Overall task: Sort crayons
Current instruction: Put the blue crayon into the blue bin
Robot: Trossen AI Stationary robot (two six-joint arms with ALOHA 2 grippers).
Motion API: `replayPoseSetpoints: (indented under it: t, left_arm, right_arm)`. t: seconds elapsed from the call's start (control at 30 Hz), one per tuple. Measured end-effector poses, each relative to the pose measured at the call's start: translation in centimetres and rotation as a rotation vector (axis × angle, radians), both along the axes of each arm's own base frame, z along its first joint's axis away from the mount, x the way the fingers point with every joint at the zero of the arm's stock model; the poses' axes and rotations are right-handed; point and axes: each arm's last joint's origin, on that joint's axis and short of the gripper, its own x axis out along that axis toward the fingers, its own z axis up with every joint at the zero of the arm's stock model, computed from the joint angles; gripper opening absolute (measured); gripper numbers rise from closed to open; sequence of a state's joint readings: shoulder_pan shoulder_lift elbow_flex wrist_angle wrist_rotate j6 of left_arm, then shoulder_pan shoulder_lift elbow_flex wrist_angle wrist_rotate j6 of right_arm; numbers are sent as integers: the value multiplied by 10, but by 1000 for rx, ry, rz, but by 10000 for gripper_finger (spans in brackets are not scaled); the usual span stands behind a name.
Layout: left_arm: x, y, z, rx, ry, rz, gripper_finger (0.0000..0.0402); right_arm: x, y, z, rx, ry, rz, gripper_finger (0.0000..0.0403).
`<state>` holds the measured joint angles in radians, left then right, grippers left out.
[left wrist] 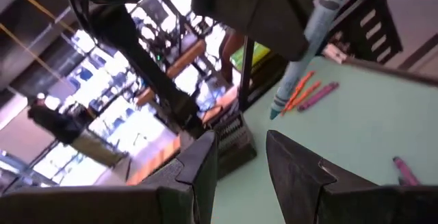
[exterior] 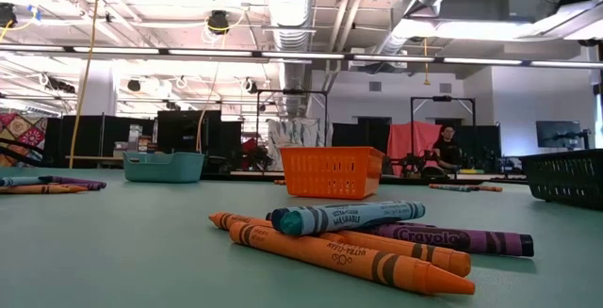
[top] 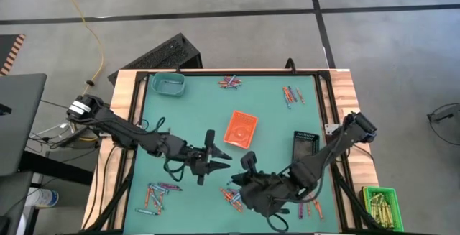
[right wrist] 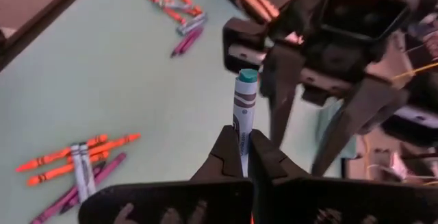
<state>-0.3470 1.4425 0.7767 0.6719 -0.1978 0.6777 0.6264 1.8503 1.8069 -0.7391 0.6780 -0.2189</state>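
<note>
While pinched, crayon (right wrist: pixel 245 118) slanted (free end downward)

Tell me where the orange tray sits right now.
In the high view the orange tray sits near the middle of the green table, between the teal tray at the far left corner and the black tray on the right.

Overhead view straight down on green table (top: pixel 194 120), low view level across it, wrist views close, all sharing crayons (exterior: pixel 377 242).

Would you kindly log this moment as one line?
right gripper: shut on blue-grey crayon, raised | left gripper: open, empty, facing it | orange tray: mid-table
</note>
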Motion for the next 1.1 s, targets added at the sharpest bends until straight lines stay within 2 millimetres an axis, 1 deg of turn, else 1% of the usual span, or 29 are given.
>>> replayPoseSetpoints:
  t: [0.27, 0.4, 0.57, 0.83, 1.1]
  left_arm:
    - [-2, -3, 9, -6, -83, -68, 116]
    - [-3, -5, 12, -20, -115, -119, 116]
    - [-5, -9, 16, -33, -161, -136, 116]
    - [-5, -10, 18, -46, -178, -131, 116]
    - [-7, -9, 26, -82, -249, -132, 116]
  right_arm:
    - [-4, 6, 19, -61, -76, -6, 0]
    - [-4, 5, 20, -84, -86, -22, 0]
    - [-2, 3, 21, -97, -94, -25, 0]
    - [4, 5, 29, -130, -169, 2, 0]
    - [11, 0, 34, -142, -201, -1, 0]
